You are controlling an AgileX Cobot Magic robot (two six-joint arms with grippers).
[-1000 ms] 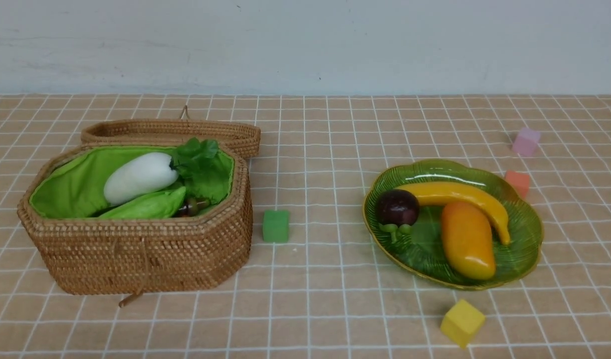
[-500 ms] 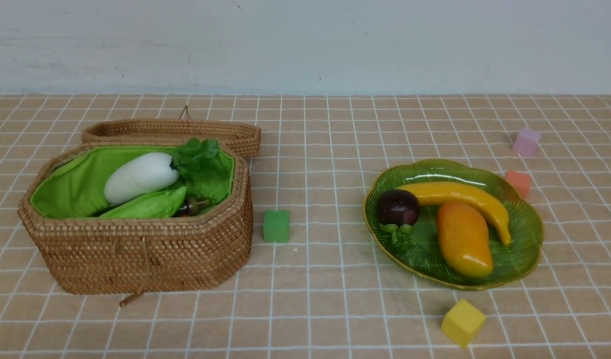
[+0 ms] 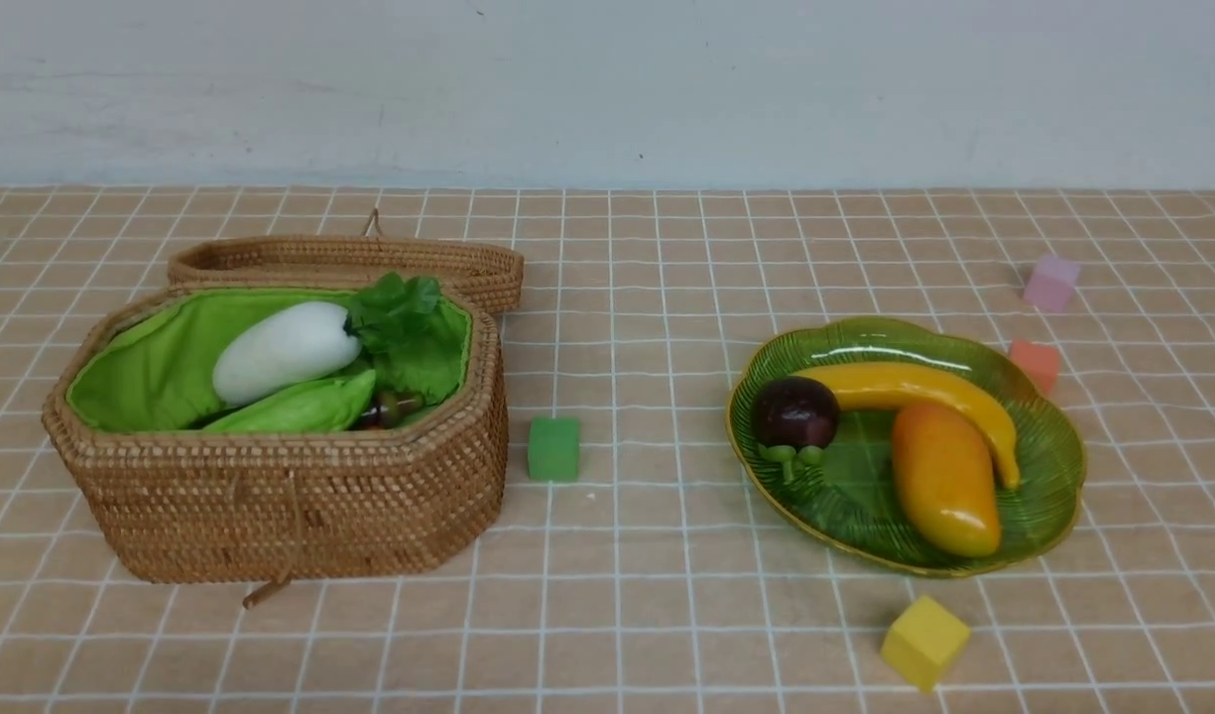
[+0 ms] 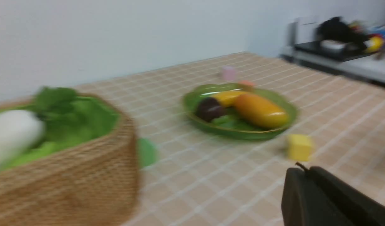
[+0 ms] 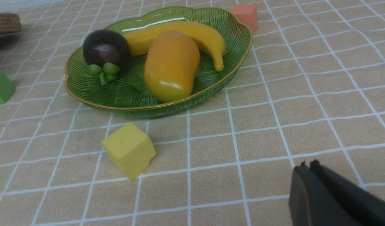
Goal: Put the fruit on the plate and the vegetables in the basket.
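The green plate (image 3: 1048,496) at right holds the fruit: a yellow banana (image 3: 914,389), an orange mango (image 3: 946,478) and a dark purple mangosteen (image 3: 794,412). The open wicker basket (image 3: 300,496) at left holds the vegetables: a white radish (image 3: 285,349), a light-green gourd (image 3: 304,407), green leaves (image 3: 394,302) and a dark stem end (image 3: 389,408). Neither arm shows in the front view. My left gripper (image 4: 307,171) is shut and empty, back from the table's front. My right gripper (image 5: 307,164) is shut and empty, near a yellow cube (image 5: 129,150).
Small cubes lie about: green (image 3: 553,448) between basket and plate, yellow (image 3: 922,641) in front of the plate, orange (image 3: 1033,363) and pink (image 3: 1050,282) behind it. The basket's lid (image 3: 349,260) lies open at the back. A wall closes the far side.
The mango has rolled slightly to the right on the plate. The whole front view has shifted a few pixels. No arm enters that view.
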